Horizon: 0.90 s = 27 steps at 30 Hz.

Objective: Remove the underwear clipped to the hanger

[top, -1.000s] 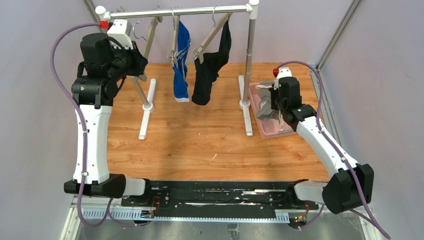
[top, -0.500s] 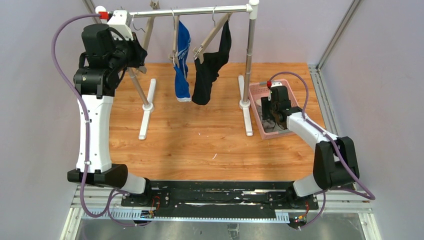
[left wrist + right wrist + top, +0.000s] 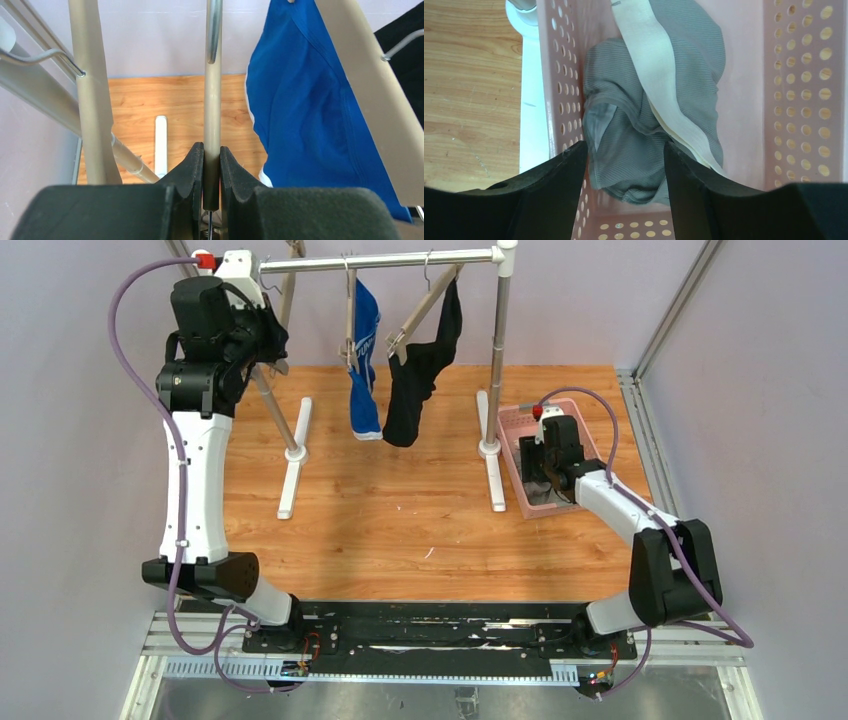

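The bright blue underwear (image 3: 363, 370) and the black underwear (image 3: 418, 375) hang clipped to beige hangers on the rail (image 3: 400, 260). My left gripper (image 3: 268, 340) is raised at the rail's left end. It is shut on the bar of an empty beige hanger (image 3: 212, 125), with the blue underwear (image 3: 305, 110) just to its right. The grey underwear (image 3: 659, 100), with its pale waistband, lies crumpled in the pink basket (image 3: 804, 100). My right gripper (image 3: 625, 150) hovers just above the cloth, open, with its fingers on either side and not pinching it.
The rack's metal posts (image 3: 497, 360) and flat feet (image 3: 295, 460) stand on the wooden table. The pink basket (image 3: 512, 425) sits just right of the right post, where my right gripper (image 3: 545, 465) hangs. Grey walls close in on both sides.
My right gripper has lowered into the basket and opened, letting go of the grey underwear. The left arm has risen slightly toward the rail, still holding the hanger.
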Tool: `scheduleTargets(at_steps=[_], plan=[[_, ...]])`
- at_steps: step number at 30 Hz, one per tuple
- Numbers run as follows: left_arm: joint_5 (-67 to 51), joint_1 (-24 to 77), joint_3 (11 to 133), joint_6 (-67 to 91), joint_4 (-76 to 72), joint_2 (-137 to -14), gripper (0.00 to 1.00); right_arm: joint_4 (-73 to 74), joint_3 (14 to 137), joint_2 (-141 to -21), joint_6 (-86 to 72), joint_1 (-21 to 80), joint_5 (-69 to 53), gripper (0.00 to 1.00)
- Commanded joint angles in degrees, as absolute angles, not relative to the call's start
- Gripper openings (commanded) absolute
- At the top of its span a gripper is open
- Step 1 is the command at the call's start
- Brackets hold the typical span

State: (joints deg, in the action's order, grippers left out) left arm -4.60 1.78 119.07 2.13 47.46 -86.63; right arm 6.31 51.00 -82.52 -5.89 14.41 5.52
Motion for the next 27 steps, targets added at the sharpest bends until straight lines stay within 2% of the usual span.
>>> scheduleTargets(at_steps=[1, 5, 8, 14, 23, 27], plan=[[-3.8, 0.7, 120.8, 3.5, 44.5, -88.1, 0.0, 4.2, 49.2, -80.7, -7.0, 13.8, 2.6, 0.59], [-3.6, 0.2, 121.0, 4.1, 43.7, -89.0, 0.02, 4.0, 49.1, -80.8, -7.3, 13.8, 1.9, 0.59], [-4.1, 0.1, 120.8, 4.4, 44.2, -89.5, 0.19, 4.1, 49.2, -80.9, -7.2, 14.0, 1.7, 0.59], [-4.3, 0.1, 118.0, 4.3, 42.6, -85.8, 0.37, 4.0, 48.9, -80.2, -6.4, 14.5, 1.1, 0.6], [-1.4, 0.1, 118.1, 2.7, 41.9, -77.8, 0.46, 4.1, 48.3, -77.6, -6.0, 15.4, 1.4, 0.6], [-1.3, 0.1, 118.1, 2.4, 42.4, -75.0, 0.46, 4.4, 47.5, -75.1, -6.1, 15.9, 1.7, 0.6]])
